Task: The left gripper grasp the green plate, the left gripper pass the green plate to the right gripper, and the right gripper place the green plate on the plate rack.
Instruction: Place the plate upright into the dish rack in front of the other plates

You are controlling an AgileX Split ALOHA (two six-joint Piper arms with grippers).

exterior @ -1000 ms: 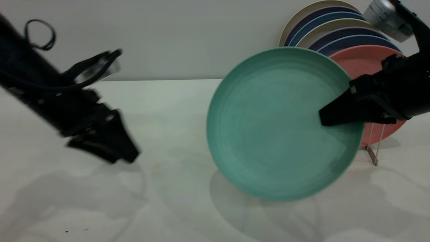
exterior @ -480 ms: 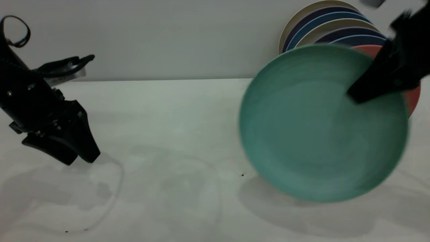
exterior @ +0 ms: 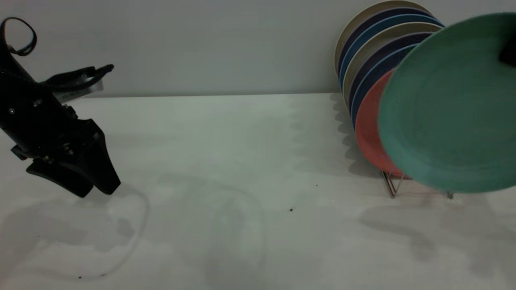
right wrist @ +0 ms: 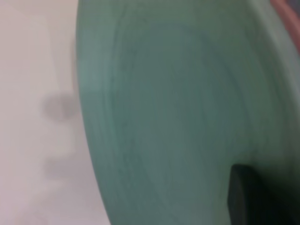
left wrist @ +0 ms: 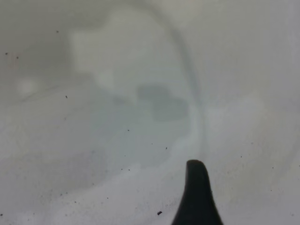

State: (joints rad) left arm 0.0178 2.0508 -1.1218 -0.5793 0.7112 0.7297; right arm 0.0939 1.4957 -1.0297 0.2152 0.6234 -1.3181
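The green plate (exterior: 447, 108) hangs tilted in the air at the far right, in front of the stacked plates and above the plate rack (exterior: 393, 187). My right gripper (exterior: 508, 56) is shut on the plate's upper right rim and is mostly out of frame. In the right wrist view one black finger (right wrist: 241, 194) presses on the green plate (right wrist: 164, 108). My left gripper (exterior: 96, 190) is empty and open, low over the table at the far left. Only one of its fingers (left wrist: 197, 197) shows in the left wrist view.
The rack holds a salmon-pink plate (exterior: 369, 133) in front, then several blue and cream plates (exterior: 363, 52) behind it, close to the back wall. White table (exterior: 225, 161) spreads between the two arms, with small dark specks.
The right gripper has carried the green plate up and to the right, from mid-table to in front of the racked plates. The left arm drew back to the left, then stayed still.
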